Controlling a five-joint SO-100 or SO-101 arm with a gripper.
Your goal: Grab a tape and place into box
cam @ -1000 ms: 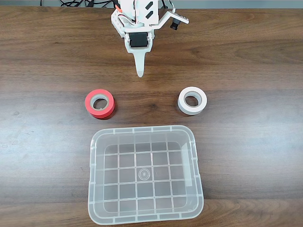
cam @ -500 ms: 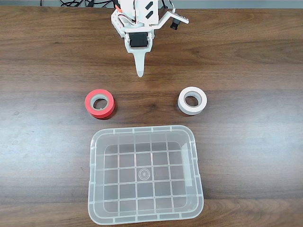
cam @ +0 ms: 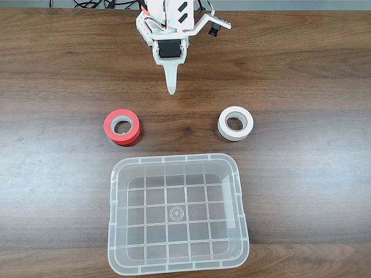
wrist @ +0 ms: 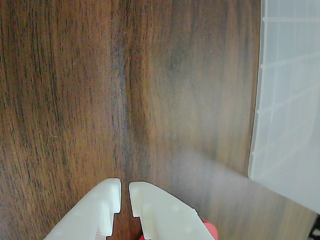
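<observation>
In the wrist view the gripper (wrist: 125, 192) enters from the bottom edge, its two white fingers (wrist: 160, 212) almost together with a narrow gap. A small piece of red tape (wrist: 211, 230) shows behind the right finger. The clear box (wrist: 287, 100) lies at the right edge on the wooden table (wrist: 100, 90).

I find no change across the fixed view from a second ago to now. My gripper (cam: 171, 88) hangs at the same spot beyond the clear box (cam: 116, 231), its fingers as near together as before. The red tape (cam: 122, 127) lies where it lay, off the box's far left corner, and the white tape roll (cam: 235, 123) likewise off the far right.
</observation>
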